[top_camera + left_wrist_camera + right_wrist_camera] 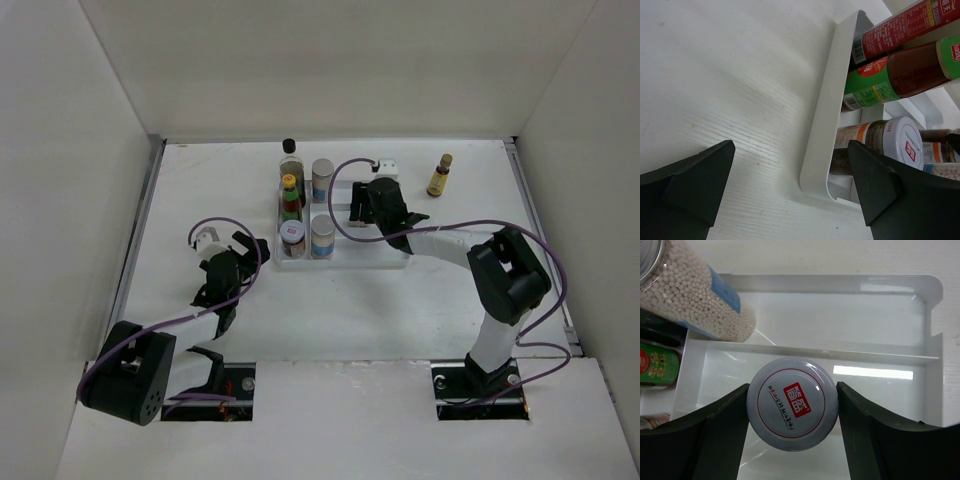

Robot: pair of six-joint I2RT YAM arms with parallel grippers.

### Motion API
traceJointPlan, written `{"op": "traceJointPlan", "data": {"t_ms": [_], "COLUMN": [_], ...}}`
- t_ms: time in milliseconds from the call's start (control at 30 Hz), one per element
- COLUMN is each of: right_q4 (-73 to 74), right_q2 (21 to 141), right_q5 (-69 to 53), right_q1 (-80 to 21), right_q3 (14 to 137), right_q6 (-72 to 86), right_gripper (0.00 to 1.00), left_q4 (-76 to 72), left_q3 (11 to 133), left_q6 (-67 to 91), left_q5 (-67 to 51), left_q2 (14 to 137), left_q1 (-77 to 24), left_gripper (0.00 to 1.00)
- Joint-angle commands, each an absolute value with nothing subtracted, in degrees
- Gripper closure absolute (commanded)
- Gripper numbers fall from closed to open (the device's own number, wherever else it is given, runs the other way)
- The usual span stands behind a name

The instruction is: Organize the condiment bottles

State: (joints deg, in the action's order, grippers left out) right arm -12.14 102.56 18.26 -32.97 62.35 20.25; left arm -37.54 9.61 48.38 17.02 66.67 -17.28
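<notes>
Right hand (792, 402) clasps a silver-lidded, red-stamped jar (792, 412).

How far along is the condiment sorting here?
Done: five bottles seem to stand in the white tray. In hand: the right gripper clamps a silver-lidded jar over an empty tray compartment. Remaining: set that jar down, then fetch the amber bottle standing on the table outside the tray. The left gripper is open, empty.
</notes>
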Motion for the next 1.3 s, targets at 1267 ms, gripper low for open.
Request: {"op": "traceJointPlan", "data": {"t_ms": [1267], "right_q4": [-14.9], "right_q2": [106.0], "right_q5": [20.4], "right_q1": [-6.3], "right_q3": [77.3], "right_q6": [11.5], "right_gripper": [0.26], "left_q4": [-40.5], "left_q3": [11.1], "left_q6": [48.9], "left_q5": [16.6], "left_q2": [67.4], "left_q1": [-16.9], "left_gripper": [0.00]}}
